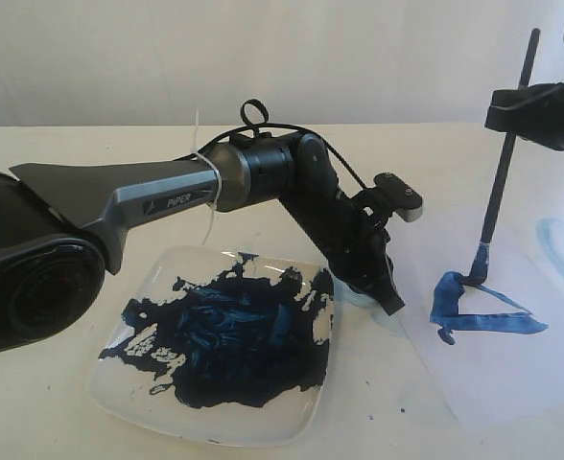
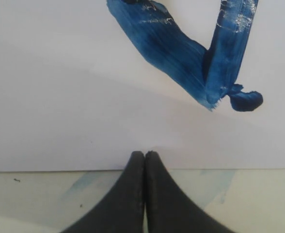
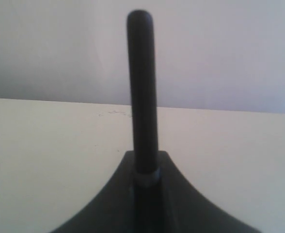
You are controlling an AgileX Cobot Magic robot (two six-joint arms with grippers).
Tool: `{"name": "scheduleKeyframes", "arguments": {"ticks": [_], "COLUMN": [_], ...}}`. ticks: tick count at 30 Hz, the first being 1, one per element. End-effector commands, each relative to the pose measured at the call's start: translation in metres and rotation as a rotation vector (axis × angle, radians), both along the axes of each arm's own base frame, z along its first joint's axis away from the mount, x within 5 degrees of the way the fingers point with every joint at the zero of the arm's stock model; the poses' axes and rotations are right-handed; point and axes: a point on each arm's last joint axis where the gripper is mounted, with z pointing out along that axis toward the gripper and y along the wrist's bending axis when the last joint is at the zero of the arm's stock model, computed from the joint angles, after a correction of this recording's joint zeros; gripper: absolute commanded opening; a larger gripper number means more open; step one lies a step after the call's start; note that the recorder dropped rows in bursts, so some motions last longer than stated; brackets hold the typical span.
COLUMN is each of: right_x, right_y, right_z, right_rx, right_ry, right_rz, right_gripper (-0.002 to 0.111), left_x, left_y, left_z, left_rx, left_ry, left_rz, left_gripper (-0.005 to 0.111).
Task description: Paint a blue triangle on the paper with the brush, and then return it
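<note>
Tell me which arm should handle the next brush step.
Right. The right hand grips the thin black paintbrush, tip down on the dark blue painted triangle on the pale white paper sheet. The left hand is shut, empty, at that sheet's edge.

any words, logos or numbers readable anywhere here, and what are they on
"PiPER": white letters on the grey shell of the left arm, next to a small triangular mark.
Nothing else can be read: there is no writing on the white square paint-smeared plate, the pale sheet of paper or the thin black paintbrush.
</note>
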Motion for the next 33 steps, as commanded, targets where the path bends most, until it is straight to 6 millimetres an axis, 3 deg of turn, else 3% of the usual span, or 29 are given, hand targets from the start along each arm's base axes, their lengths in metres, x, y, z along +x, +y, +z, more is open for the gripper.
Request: {"name": "scheduleKeyframes", "arguments": {"ticks": [1,33], "right_x": [0.0,-0.012], "right_y": [-0.008,-0.017], "right_z": [-0.005,0.014], "right_rx": [-0.033,-0.119], "right_ry": [0.04,0.081], "right_rz": [-0.046,-0.145], "right_gripper": [0.0,0.0], "left_x": [-0.004,-0.004], "left_y": [0.003,0.003], "left_z": [-0.006,-0.006], "left_rx": [0.04,0.041], "left_ry": [0.029,0.031], "left_rz": [-0.031,-0.032], "left_gripper": [0.0,0.0]}}
